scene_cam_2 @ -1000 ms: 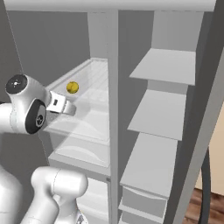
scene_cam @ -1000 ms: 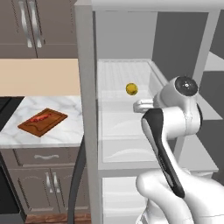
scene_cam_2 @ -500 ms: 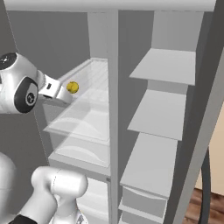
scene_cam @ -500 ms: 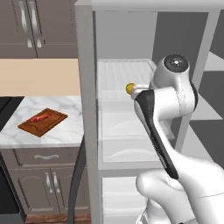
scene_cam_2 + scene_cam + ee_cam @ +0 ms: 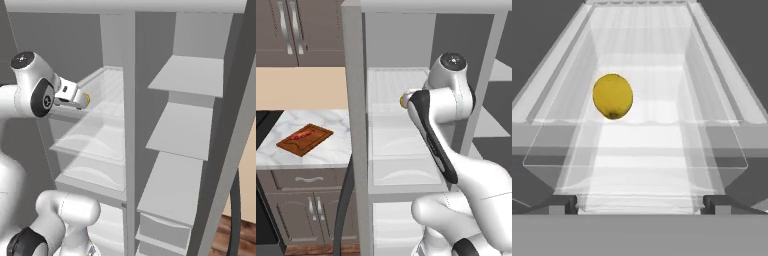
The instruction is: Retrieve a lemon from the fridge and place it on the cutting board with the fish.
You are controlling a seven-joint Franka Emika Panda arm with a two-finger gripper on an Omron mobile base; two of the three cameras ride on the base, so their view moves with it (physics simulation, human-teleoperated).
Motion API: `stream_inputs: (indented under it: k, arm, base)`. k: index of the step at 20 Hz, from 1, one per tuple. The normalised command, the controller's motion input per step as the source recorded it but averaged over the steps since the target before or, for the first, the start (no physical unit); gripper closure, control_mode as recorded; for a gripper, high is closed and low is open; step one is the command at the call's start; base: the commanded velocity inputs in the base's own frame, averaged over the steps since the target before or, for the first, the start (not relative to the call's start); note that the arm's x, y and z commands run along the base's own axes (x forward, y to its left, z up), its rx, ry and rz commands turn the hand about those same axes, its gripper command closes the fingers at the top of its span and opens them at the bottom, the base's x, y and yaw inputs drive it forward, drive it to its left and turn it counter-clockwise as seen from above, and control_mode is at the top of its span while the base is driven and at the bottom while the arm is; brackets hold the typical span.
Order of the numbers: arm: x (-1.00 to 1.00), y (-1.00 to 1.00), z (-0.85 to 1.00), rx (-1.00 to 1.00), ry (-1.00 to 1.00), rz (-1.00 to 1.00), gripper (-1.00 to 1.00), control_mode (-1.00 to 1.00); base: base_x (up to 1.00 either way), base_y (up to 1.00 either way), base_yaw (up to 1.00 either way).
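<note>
The lemon (image 5: 612, 96), round and yellow, lies on a clear shelf (image 5: 662, 115) inside the open grey fridge (image 5: 353, 100), ahead and left of centre in the hand view. My gripper (image 5: 640, 205) is open, its dark fingertips (image 5: 564, 204) wide apart at the shelf's front edge, short of the lemon and holding nothing. From the right base view the gripper (image 5: 80, 100) points into the fridge with a sliver of lemon (image 5: 87, 99) just past it. My arm hides most of the lemon (image 5: 402, 101) in the left base view. The reddish-brown cutting board (image 5: 305, 139) with the red fish (image 5: 302, 135) lies on the marble counter, left of the fridge.
The fridge's grey centre post (image 5: 129, 125) and door shelves (image 5: 187, 125) stand right of the hand. Clear drawers (image 5: 406, 150) sit below the lemon's shelf. Brown-grey cabinets (image 5: 296, 30) hang above the counter (image 5: 331, 150), with drawers under it.
My arm has risen and swung toward the fridge shelf, bringing the hand up to the lemon's level and closer to it. The jaws have stayed open; the lemon has not moved.
</note>
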Motion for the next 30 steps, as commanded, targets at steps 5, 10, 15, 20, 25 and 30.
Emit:
stream_inputs:
  k: [5, 10, 15, 20, 25, 30]
  arm:
    - [0.44, 0.0, -0.02, 0.03, -0.01, 0.18, -1.0, -1.0]
    - [0.29, 0.02, 0.0, 0.0, 0.04, 0.06, -1.0, -1.0]
    - [0.5, 0.07, -0.02, 0.0, 0.03, 0.0, -1.0, -1.0]
    - [0.53, 0.09, -0.03, 0.0, 0.0, 0.0, -1.0, -1.0]
    - [0.52, 0.03, -0.05, -0.01, 0.0, 0.0, -1.0, -1.0]
    - [0.38, 0.0, -0.08, -0.02, 0.0, 0.0, -1.0, -1.0]
  base:
    - [0.0, 0.0, 0.0]
    - [0.0, 0.0, 0.0]
    - [0.0, 0.0, 0.0]
    - [0.0, 0.0, 0.0]
    - [0.0, 0.0, 0.0]
    - [0.0, 0.0, 0.0]
